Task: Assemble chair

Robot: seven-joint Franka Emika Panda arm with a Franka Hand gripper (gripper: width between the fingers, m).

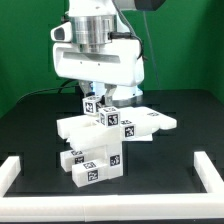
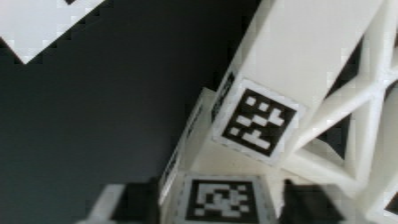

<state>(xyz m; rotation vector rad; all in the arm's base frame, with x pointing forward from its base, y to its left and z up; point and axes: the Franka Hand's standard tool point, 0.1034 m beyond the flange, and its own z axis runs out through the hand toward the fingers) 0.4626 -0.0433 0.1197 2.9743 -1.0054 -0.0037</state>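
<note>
Arm is parked low over the chair parts at mid-table, on the black mat inside the low white border rails [image 1: 20, 172]. Gripper [image 1: 97, 97] is down among the upper pieces, right at a small tagged cube [image 1: 89, 104]. Can't tell whether the jaws are clamped or standing off; fingertips are hidden behind the parts in the exterior view and blurred at the wrist view's edge.

Chair so far: flat white slab [image 1: 150, 124] lying across a lower tagged block [image 1: 93, 165], second tagged cube [image 1: 108, 118] on top. Wrist view shows a close white frame piece with two tags [image 2: 260, 122].

My read: mid-assembly, placing or letting go of a part on the slab. Next move needs the part confirmed flush, then a straight lift, since any sideways drag could shift the loose stack.
</note>
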